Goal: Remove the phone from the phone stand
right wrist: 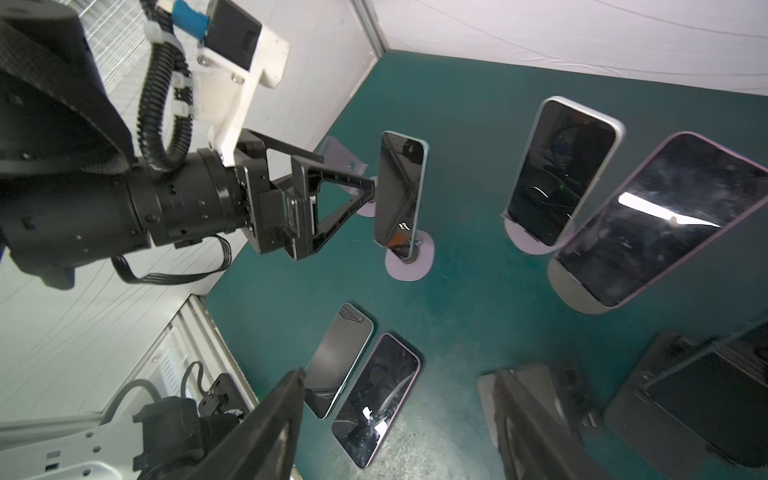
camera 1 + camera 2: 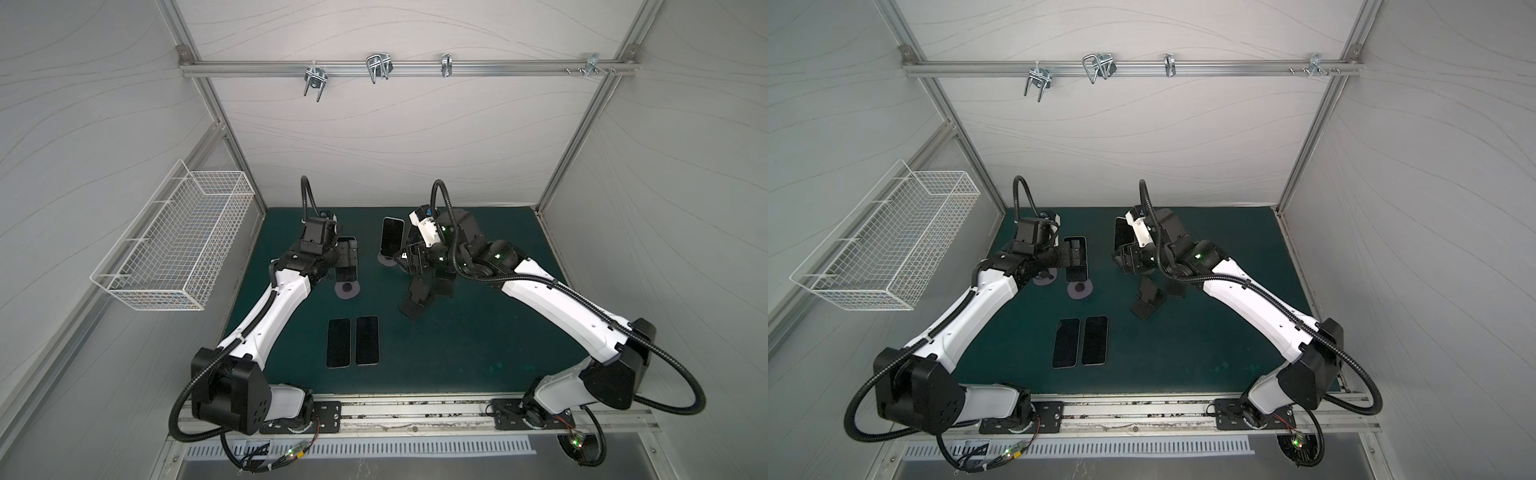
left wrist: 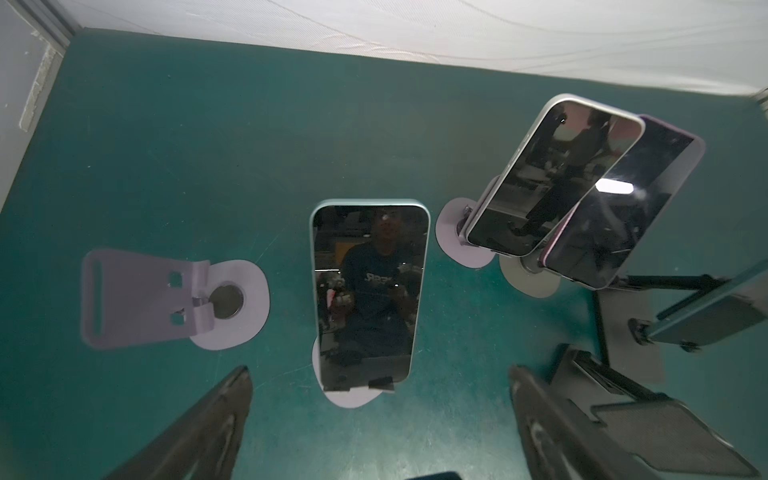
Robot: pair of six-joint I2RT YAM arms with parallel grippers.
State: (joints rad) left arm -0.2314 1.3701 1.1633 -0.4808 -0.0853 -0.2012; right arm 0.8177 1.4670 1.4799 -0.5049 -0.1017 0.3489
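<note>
Jaws stand apart, gripping nothing, on your left gripper [image 3: 380, 374] and right gripper [image 1: 399, 374]; two black glass phones [image 2: 338, 343] lie flat, but a mint-edged phone [image 3: 368, 291] is not yet off its lilac plastic stand [image 3: 349, 401].

White panel walls [image 2: 374, 145], green mat [image 2: 457, 353]

Both top views are bright and evenly lit; the pale panelled walls [image 2: 374, 137] bow at the frame edges. In the right wrist view a white glare streak crosses the purple-edged glossy phone [image 1: 665, 216], and the dark jaws nearest the lens are blurred.
</note>
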